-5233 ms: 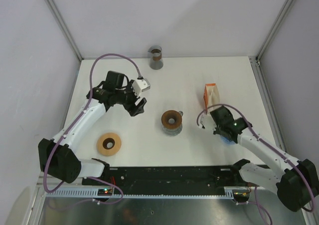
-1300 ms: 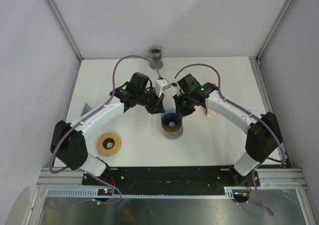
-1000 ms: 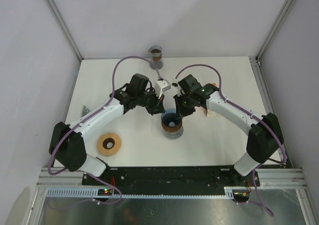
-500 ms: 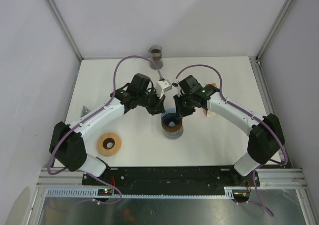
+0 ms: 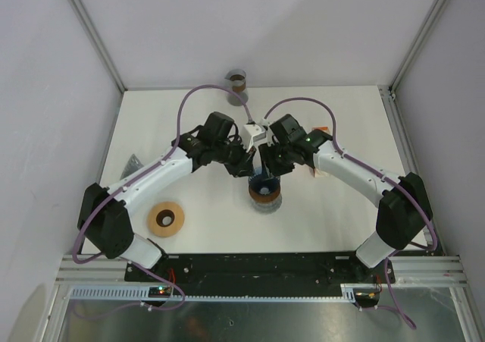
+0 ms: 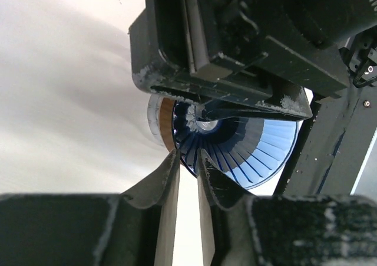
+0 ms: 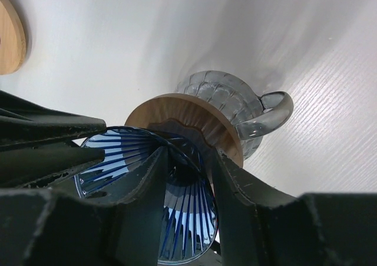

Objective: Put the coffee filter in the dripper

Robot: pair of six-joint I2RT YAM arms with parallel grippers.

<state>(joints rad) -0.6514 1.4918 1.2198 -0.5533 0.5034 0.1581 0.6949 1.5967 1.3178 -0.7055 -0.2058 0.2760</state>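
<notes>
White laminate table (image 5: 341, 122) with pale walls around it fills the top view, and both arms reach to its centre. At that place stands the clear glass dripper with a wooden collar and a side handle (image 7: 197, 117). The blue fluted cone-shaped coffee filter (image 7: 184, 214) sits with its point down in the collar opening. It is tilted, and its wide rim stands above the wood and leans toward the right wrist camera.

The left gripper (image 6: 187, 155) comes to the filter from the left side. Its two fingers are almost together, with only a narrow slit between them, and the tips are at the rim of the filter. I cannot tell if they really pinch the rim.

The right gripper (image 7: 188, 160) comes from the right and meets the left one over the dripper. Its fingers are parted by a moderate gap, one on each side of the filter wall, and the blue ribs show between them. They do not seem to press it.

Near the left front of the table lies a flat round wooden ring (image 5: 165, 218), well apart from the dripper. At the far edge stands a grey cylinder with a brown band (image 5: 237, 86).
</notes>
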